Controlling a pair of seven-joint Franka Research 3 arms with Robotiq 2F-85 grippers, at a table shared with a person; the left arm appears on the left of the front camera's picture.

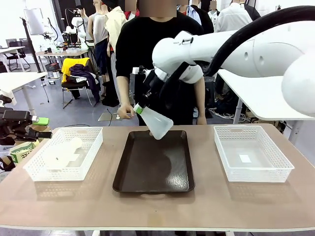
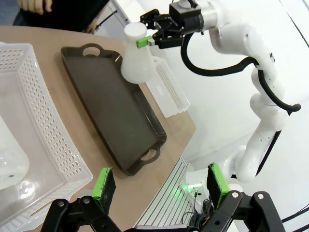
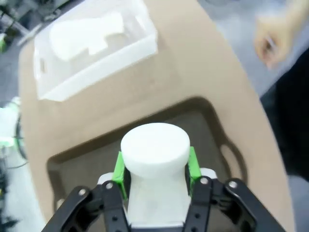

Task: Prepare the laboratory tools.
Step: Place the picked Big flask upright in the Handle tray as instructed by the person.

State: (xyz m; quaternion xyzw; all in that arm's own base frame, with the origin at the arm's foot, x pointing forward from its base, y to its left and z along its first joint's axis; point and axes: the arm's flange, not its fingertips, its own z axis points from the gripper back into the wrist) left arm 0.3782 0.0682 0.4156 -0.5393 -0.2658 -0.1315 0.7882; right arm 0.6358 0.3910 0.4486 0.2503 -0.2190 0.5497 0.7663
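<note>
One flask point(image 1: 160, 124) hangs tilted, neck at 10 o'clock, clamped in your right tool point(image 1: 140, 109), base above the tray point(image 1: 152, 172) at its 12 o'clock edge. Second flask point(image 1: 69, 147) lies in left basket point(image 1: 74, 173), nearer your wide-open left tool point(image 2: 159, 186).

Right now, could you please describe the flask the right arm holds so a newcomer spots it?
Start at the dark brown tray mid-table. Above its far edge hangs a tilted frosted-white flask, neck clamped in the right tool. Unlike the second flask lying in the left basket, it is airborne.
</note>
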